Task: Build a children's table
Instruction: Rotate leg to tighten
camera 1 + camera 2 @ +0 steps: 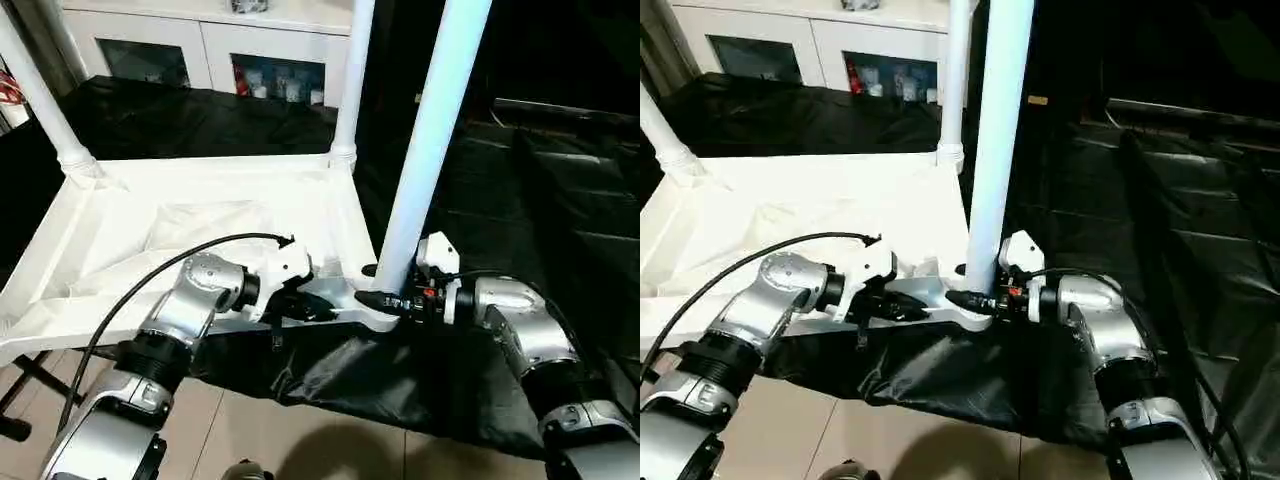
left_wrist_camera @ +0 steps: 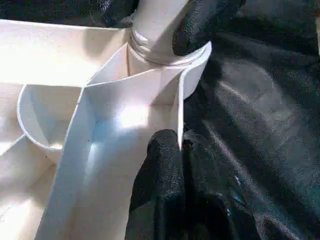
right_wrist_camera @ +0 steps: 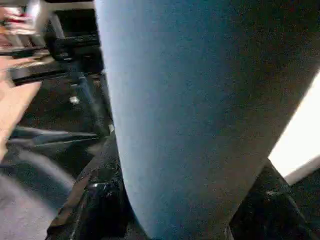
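The children's table top (image 1: 200, 190) lies upside down, white and rimmed, on a black cloth. Three white legs stand upright in its corner sockets: far left (image 1: 40, 100), far right (image 1: 350, 90) and near right (image 1: 430, 130). My right gripper (image 1: 385, 298) is at the base of the near right leg (image 3: 190, 110), just above the socket. Its black fingers (image 3: 100, 200) press the leg from both sides. My left gripper (image 1: 305, 305) is shut on the top's near rim (image 2: 175, 100), right beside that corner, with one finger (image 2: 160, 165) inside the rim wall.
A white cabinet with glass doors (image 1: 200, 50) stands behind the table. The black cloth (image 1: 520, 200) spreads far to the right and hangs over the near edge above a pale floor (image 1: 300, 430). A black stand leg (image 1: 20, 390) shows at the lower left.
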{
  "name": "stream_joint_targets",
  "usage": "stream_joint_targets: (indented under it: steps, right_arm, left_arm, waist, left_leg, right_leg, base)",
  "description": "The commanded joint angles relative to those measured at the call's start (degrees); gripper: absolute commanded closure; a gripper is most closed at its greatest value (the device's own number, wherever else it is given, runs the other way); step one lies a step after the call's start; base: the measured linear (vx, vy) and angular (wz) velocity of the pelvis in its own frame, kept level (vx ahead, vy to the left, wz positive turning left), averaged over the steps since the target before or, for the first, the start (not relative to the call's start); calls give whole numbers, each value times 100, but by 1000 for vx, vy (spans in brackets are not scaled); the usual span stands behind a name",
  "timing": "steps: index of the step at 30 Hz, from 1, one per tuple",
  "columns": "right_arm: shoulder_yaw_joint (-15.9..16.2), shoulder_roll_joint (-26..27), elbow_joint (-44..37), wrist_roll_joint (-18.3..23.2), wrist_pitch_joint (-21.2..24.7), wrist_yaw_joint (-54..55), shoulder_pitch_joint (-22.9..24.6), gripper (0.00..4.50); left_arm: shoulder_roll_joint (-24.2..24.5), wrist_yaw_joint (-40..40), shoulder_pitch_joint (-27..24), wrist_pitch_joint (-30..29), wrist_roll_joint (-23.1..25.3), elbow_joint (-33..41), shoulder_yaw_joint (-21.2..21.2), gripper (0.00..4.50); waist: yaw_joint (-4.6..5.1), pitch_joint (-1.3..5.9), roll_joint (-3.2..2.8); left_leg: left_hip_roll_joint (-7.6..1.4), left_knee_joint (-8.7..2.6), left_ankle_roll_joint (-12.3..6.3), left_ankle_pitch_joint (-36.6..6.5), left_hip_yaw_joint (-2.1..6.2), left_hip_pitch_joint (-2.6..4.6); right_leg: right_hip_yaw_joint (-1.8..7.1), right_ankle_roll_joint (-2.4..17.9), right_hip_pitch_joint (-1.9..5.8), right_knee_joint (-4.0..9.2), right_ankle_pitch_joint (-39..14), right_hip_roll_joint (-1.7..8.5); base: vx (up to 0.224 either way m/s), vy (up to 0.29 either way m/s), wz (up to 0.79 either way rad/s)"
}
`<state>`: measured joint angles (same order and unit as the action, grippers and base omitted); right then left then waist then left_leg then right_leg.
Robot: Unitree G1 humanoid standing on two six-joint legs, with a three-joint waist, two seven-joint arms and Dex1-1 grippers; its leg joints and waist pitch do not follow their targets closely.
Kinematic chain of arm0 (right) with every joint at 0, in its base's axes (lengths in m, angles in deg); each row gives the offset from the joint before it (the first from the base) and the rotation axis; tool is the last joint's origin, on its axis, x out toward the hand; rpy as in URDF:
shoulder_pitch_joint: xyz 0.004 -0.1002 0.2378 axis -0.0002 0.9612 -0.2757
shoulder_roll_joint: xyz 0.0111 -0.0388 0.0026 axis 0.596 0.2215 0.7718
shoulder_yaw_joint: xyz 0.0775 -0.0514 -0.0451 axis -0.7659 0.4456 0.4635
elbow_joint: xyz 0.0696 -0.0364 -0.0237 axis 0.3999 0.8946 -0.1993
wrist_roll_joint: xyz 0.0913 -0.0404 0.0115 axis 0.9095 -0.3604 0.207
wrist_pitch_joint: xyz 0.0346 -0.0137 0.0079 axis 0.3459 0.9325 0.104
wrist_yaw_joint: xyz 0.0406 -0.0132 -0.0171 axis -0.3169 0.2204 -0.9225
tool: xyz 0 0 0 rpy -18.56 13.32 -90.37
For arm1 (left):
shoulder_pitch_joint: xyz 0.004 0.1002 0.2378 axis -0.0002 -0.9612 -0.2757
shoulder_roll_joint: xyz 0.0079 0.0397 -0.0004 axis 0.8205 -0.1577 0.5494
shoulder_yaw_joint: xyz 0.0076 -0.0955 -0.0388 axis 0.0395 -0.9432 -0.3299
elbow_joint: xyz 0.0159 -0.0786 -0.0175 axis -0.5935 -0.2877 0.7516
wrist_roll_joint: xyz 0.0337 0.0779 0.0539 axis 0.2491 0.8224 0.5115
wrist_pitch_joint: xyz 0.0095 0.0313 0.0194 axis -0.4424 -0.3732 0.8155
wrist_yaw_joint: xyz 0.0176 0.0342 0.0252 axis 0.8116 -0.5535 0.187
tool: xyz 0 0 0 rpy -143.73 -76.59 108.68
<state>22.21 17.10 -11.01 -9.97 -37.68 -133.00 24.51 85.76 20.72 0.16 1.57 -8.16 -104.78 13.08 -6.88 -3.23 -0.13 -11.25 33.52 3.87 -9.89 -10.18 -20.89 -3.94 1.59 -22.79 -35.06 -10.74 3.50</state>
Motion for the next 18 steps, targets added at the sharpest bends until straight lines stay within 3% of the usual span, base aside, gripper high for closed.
stream_joint_targets:
  steps: [1, 5, 6, 7, 8, 9, 10, 11, 13, 14, 18]
  right_arm:
    - [203, 430, 178, -334, 301, 792, 148, 249]
    - [-80, 1004, 576, -389, 496, 2187, -77, 251]
    - [-123, 1094, 642, -375, 524, 2371, -119, 251]
    - [-217, 1368, 851, -358, 630, 2935, -284, 251]
    - [-166, 1463, 893, -406, 610, 3028, -335, 251]
    - [-122, 1510, 905, -443, 584, 3050, -357, 251]
    - [-65, 1618, 919, -465, 552, 3062, -409, 251]
    - [-77, 1670, 914, -461, 567, 3095, -427, 251]
    - [-75, 1741, 918, -521, 508, 3116, -486, 251]
    - [-72, 1727, 954, -554, 472, 3119, -513, 196]
    - [-187, 1645, 1044, -523, 449, 3029, -598, 160]
  left_arm:
    - [-503, -980, 341, -70, -16, -235, -193, 450]
    - [-1009, -1930, 742, -163, 69, -744, -314, 450]
    - [-1083, -2075, 800, -163, 82, -826, -327, 450]
    - [-1260, -2450, 948, -110, 147, -1019, -328, 450]
    - [-1326, -2578, 997, -89, 152, -1074, -342, 450]
    - [-1360, -2639, 1021, -80, 148, -1099, -354, 450]
    - [-1408, -2649, 1049, -31, 137, -1125, -350, 450]
    - [-1424, -2617, 1061, 11, 145, -1150, -346, 450]
    - [-1417, -2555, 1086, 141, 244, -1226, -282, 450]
    - [-1387, -2503, 1072, 169, 261, -1223, -263, 450]
    - [-1288, -2235, 1038, 338, 162, -1230, -301, 450]
  waist:
    - [46, 300, 53]
    - [112, 309, 44]
    - [110, 310, -14]
    - [122, 316, -13]
    - [139, 311, -58]
    - [168, 309, -20]
    - [156, 311, -73]
    - [168, 313, -25]
    - [175, 311, -32]
    - [172, 312, -10]
    - [184, 315, -14]
  left_leg:
    - [-214, -417, -195, -1515, 60, 105]
    - [-195, -441, -36, -1723, 104, 124]
    - [-188, -440, -9, -1788, 119, 137]
    - [-181, -440, -25, -1812, 123, 124]
    - [-177, -444, -21, -1844, 123, 124]
    - [-173, -444, -17, -1878, 120, 114]
    - [-157, -442, -41, -1918, 132, 114]
    - [-160, -435, -98, -1965, 118, 133]
    - [-168, -451, -138, -1956, 125, 116]
    - [-165, -450, -156, -1944, 124, 121]
    - [-170, -459, -187, -1828, 125, 100]
  right_leg:
    - [284, 951, 198, 565, -2199, 495]
    - [273, 729, 189, 622, -2699, 513]
    - [269, 731, 186, 624, -2742, 517]
    - [276, 722, 197, 640, -2697, 526]
    - [278, 730, 183, 650, -2683, 523]
    - [270, 723, 192, 659, -2686, 513]
    - [260, 707, 208, 656, -2714, 515]
    - [271, 701, 192, 682, -2710, 518]
    - [270, 721, 208, 674, -2680, 518]
    - [270, 712, 209, 669, -2706, 519]
    - [273, 732, 225, 660, -2680, 532]
  base:
    - [0, 0, 0]
    - [0, 0, 0]
    - [0, 0, 0]
    - [0, 0, 0]
    - [0, 0, 0]
    - [0, 0, 0]
    - [0, 0, 0]
    - [0, 0, 0]
    - [0, 0, 0]
    - [0, 0, 0]
    - [0, 0, 0]
